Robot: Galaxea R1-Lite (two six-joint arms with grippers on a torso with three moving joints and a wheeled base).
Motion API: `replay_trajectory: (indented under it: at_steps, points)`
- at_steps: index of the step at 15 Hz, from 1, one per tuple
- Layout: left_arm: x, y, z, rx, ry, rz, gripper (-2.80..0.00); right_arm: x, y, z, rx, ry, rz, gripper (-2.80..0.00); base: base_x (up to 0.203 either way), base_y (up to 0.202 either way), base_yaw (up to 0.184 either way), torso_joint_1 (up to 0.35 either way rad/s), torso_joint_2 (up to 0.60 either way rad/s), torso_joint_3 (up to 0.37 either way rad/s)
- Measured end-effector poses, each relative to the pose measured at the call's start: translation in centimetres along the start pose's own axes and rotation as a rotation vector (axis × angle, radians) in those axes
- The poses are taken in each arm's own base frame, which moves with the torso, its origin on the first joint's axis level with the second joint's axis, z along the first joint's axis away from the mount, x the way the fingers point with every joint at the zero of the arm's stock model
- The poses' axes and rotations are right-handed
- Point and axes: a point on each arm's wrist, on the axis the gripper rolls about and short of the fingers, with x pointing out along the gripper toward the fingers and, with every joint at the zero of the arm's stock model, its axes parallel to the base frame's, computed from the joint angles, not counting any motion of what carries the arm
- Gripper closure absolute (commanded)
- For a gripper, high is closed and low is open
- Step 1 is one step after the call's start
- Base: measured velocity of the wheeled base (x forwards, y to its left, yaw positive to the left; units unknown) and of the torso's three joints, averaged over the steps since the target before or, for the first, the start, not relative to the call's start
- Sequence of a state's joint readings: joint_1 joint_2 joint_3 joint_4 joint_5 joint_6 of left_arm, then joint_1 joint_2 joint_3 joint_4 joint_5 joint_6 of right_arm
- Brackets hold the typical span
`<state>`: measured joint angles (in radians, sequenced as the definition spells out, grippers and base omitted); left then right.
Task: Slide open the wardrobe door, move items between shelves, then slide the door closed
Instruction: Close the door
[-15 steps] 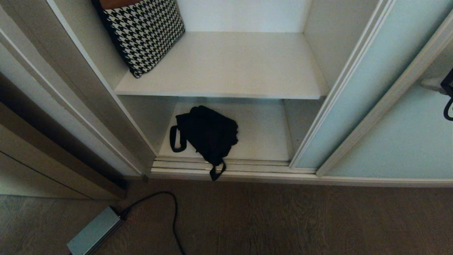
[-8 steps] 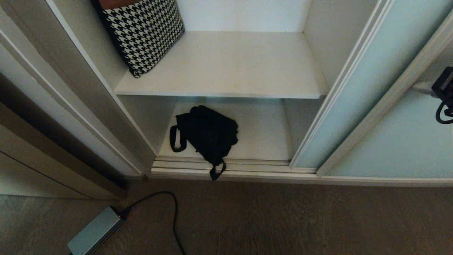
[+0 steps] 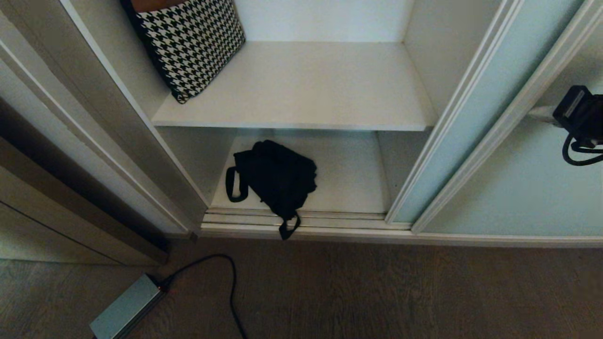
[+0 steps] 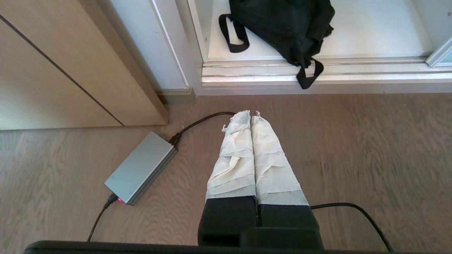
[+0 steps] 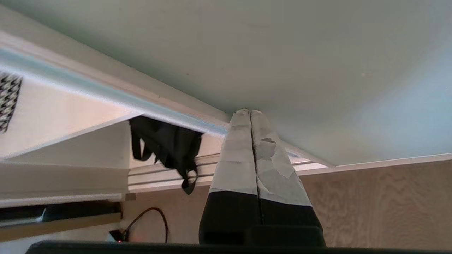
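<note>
The sliding wardrobe door [image 3: 527, 188], pale green frosted glass in a cream frame, covers the wardrobe's right side. My right gripper [image 3: 531, 112] is shut with its taped fingertips pressed against the glass [image 5: 282, 53], close to the panel's left frame. The left side stands open. A white upper shelf [image 3: 306, 94] carries a houndstooth bag [image 3: 188, 42] leaning at its left. A black bag [image 3: 275, 176] lies on the lower shelf [image 3: 348, 179]. My left gripper [image 4: 250, 113] is shut and empty, hanging above the floor in front of the wardrobe.
The black bag's strap [image 3: 288, 228] hangs over the grooved floor track [image 3: 339, 220]. A second glass panel [image 3: 476, 94] sits behind the front one. A grey power brick [image 3: 125, 308] with a black cable [image 3: 231, 282] lies on the wooden floor. A brown door frame [image 3: 70, 188] stands left.
My right gripper has moved left along the wardrobe front. The front glass panel's left edge has slid a little to the left with it.
</note>
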<state>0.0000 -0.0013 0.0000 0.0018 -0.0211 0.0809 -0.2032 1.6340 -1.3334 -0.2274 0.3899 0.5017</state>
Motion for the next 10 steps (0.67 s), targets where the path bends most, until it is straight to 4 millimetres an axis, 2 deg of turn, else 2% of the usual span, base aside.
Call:
replay_trajectory:
  at_steps: [6, 8, 10]
  points:
    - [0.0, 0.0, 0.0, 0.0, -0.001, 0.0, 0.0, 0.8, 5.4, -2.8, -0.028, 0.046, 0.112, 0.0, 0.0, 0.0, 0.0, 0.0, 0.0, 0.0]
    - [0.0, 0.0, 0.0, 0.0, 0.0, 0.0, 0.0, 0.4, 8.1, -4.6, -0.05, 0.086, 0.177, 0.0, 0.0, 0.0, 0.0, 0.0, 0.0, 0.0]
    - [0.0, 0.0, 0.0, 0.0, 0.0, 0.0, 0.0, -0.8, 10.5, -6.5, -0.094, 0.132, 0.246, 0.0, 0.0, 0.0, 0.0, 0.0, 0.0, 0.0]
